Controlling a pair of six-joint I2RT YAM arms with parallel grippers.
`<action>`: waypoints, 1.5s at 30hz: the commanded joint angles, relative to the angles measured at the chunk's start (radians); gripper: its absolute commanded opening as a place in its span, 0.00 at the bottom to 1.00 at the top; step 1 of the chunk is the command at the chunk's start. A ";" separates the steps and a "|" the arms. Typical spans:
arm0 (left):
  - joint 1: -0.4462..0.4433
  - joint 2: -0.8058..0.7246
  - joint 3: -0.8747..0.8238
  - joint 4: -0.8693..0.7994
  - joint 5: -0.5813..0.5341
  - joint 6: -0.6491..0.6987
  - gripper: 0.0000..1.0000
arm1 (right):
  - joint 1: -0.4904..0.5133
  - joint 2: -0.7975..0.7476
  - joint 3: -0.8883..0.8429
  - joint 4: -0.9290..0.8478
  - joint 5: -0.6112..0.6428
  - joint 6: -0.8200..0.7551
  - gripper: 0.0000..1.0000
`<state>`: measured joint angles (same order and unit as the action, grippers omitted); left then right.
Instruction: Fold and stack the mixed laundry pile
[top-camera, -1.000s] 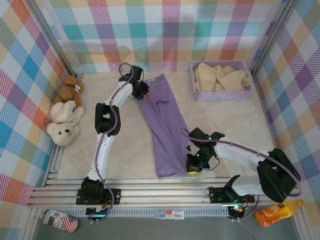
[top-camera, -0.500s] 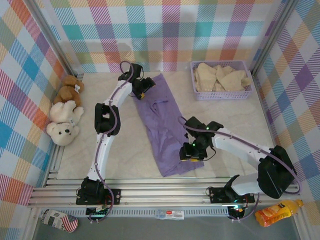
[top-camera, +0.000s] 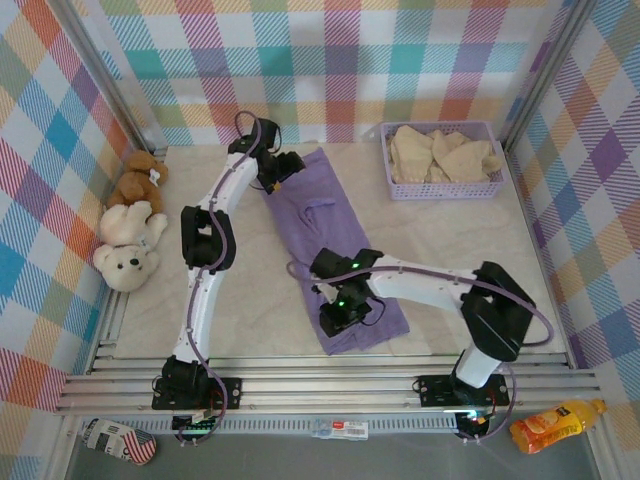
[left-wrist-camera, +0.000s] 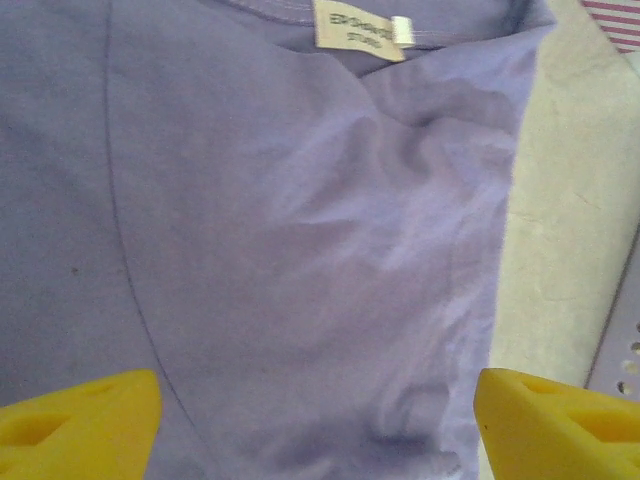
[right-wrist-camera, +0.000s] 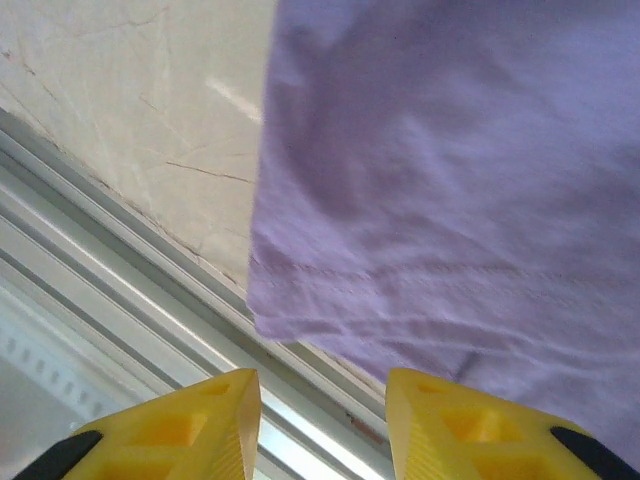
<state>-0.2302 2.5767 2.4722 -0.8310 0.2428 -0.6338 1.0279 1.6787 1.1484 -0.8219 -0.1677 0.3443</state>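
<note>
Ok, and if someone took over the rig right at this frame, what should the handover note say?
Left gripper: open, holding nothing, over the collar end of the lavender shirt.
Right gripper: open, holding nothing, over the shirt's near hem.
Shirt lies as a long strip on the table; cream garment sits in the mesh basket.
Done: shirt looks folded lengthwise.
Left: fold it shorter, fold the cream garment, stack both.
</note>
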 joint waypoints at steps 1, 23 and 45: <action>0.035 0.091 0.027 -0.002 0.000 0.001 0.81 | 0.050 0.063 0.045 0.029 0.051 -0.041 0.37; 0.040 0.134 -0.056 -0.001 -0.001 -0.054 0.80 | 0.106 0.174 0.011 0.079 0.160 0.078 0.07; 0.052 0.149 -0.026 0.011 0.002 -0.089 0.80 | 0.205 0.021 -0.011 -0.032 0.079 0.096 0.34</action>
<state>-0.1925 2.6526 2.4744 -0.7567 0.2543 -0.7177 1.2259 1.7092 1.1145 -0.8104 -0.0689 0.4389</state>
